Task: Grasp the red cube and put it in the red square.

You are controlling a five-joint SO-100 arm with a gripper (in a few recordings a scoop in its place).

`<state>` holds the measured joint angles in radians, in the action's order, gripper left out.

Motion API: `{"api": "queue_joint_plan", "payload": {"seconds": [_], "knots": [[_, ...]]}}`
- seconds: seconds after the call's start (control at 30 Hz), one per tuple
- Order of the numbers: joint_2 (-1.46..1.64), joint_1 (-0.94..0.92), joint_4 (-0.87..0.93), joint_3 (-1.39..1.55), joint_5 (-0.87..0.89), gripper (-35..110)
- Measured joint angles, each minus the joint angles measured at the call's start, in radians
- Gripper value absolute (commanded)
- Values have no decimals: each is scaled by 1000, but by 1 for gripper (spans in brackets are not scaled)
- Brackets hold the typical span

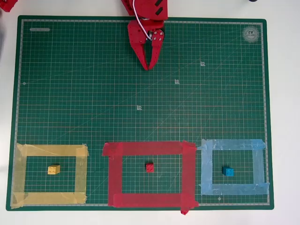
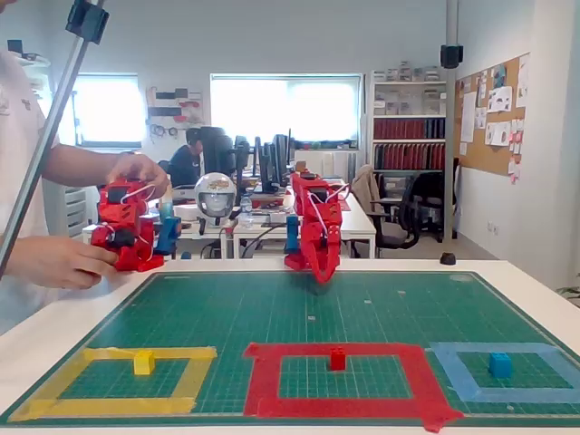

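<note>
The red cube (image 1: 149, 167) (image 2: 337, 359) rests on the green mat inside the red square (image 1: 115, 174) (image 2: 262, 378), near its middle. My red gripper (image 1: 147, 67) (image 2: 322, 277) hangs at the far end of the mat, well away from the cube, pointing down toward the mat. Its fingers are together at the tips with nothing between them.
A yellow block (image 1: 54, 169) (image 2: 143, 362) lies inside a yellow tape frame (image 1: 18, 176) on the left. A blue block (image 1: 228, 171) (image 2: 499, 364) lies inside a light blue tape frame (image 1: 259, 166) on the right. The green mat (image 1: 140, 103) is bounded by white table.
</note>
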<state>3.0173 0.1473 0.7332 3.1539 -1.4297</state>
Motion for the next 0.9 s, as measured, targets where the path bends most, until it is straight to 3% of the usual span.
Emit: {"api": "queue_joint_plan", "payload": {"seconds": [0.57, 0.9], "knots": [[198, -86, 426, 2, -6, -1], [295, -100, 555, 2, -5, -1]]}}
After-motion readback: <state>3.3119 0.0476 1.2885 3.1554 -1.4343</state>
